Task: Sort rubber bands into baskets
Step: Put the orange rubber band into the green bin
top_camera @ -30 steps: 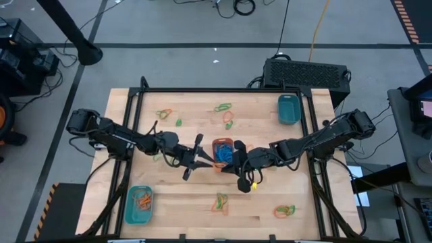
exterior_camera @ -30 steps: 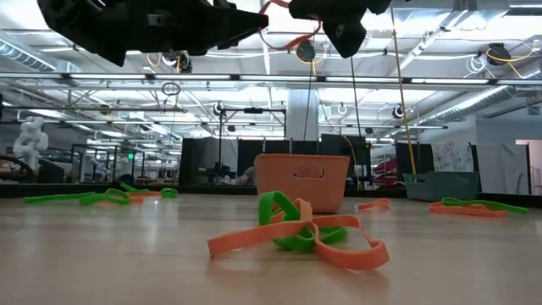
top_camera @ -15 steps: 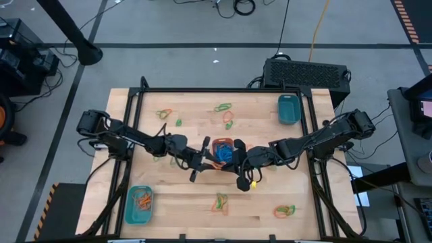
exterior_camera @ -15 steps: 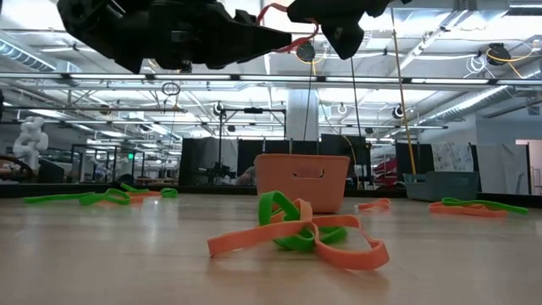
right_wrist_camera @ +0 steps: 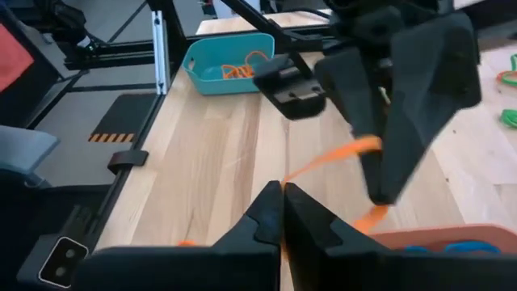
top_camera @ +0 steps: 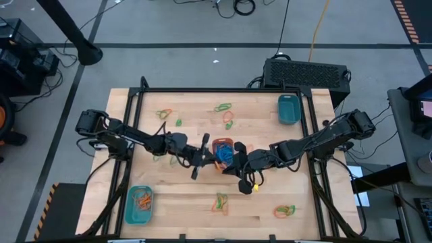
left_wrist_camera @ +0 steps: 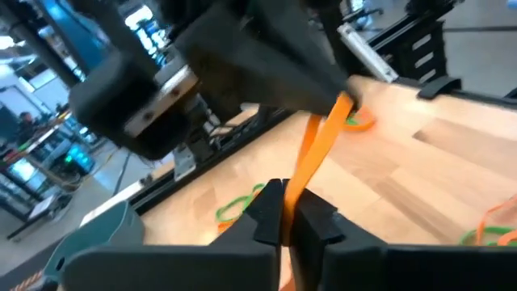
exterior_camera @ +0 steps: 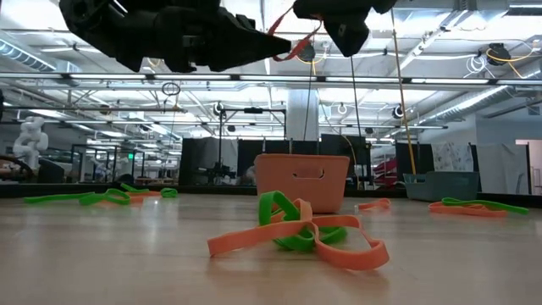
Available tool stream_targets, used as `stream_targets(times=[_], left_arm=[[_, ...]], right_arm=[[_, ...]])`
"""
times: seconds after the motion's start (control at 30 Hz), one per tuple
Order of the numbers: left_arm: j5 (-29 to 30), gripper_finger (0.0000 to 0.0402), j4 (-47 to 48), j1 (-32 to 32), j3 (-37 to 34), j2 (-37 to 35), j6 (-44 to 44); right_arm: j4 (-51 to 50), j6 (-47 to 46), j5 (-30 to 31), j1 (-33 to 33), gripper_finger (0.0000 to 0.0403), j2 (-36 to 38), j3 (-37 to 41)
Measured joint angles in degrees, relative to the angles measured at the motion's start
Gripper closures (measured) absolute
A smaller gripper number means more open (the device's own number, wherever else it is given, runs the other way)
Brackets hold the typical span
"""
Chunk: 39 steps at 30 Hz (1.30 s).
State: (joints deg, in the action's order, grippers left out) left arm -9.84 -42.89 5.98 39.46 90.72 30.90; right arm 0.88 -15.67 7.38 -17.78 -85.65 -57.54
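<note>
Table: wood top, bands scattered across it. Three baskets — orange basket at centre w/ blue bands inside, teal basket at far right corner, second teal basket at near left holding orange bands.

Both arms meet just above and beside the orange basket. Left gripper pinched tight on an orange band; right gripper also clamped on the same band, hanging slack betw. the two, off the table. Looks like a handover mid-air.

To do it well: right should let go first, only once left's pinch is sure — band slack, unlikely to snap back or flick away if released abruptly. Then carry to the near-left teal basket, where the orange ones lie, not the orange basket w/ blues. Release low over the tray so it doesn't bounce out.

Loose green and orange bands near front edge still to sort.
</note>
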Motion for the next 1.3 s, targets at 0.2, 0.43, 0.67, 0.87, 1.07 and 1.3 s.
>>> stream_targets(times=[0.2, 0.43, 0.67, 0.87, 1.07, 1.3], left_arm=[[0.3, 0.0398, 0.0, 0.0, 0.0, 0.0, 1.4], [2.3, 0.0399, 2.9, 1.2, 0.0, -0.8, 1.0], [14.1, 0.0400, 27.6, 8.1, 0.9, -10.3, -1.7], [15.5, 0.0401, 59.4, 16.0, 7.2, -19.2, -26.6], [8.2, 0.0401, 77.0, 23.9, 10.5, -22.0, -55.8], [5.7, 0.0401, 86.4, 33.4, 10.2, -21.0, -72.9]], right_arm=[[0.1, 0.1, 0.4, 0.1, 0.0392, 0.0, 0.0], [-1.6, 2.4, 2.0, 0.5, 0.0336, 0.0, 0.0], [-12.0, 1.1, 1.9, 0.9, 0.0297, 0.0, 0.0], [-22.9, -6.2, 1.8, 0.0, 0.0291, 0.0, 0.0], [-32.0, -14.4, 1.7, -2.8, 0.0291, 0.0, 0.0], [-33.1, -15.6, 1.7, -5.5, 0.0291, 0.0, 0.0]])
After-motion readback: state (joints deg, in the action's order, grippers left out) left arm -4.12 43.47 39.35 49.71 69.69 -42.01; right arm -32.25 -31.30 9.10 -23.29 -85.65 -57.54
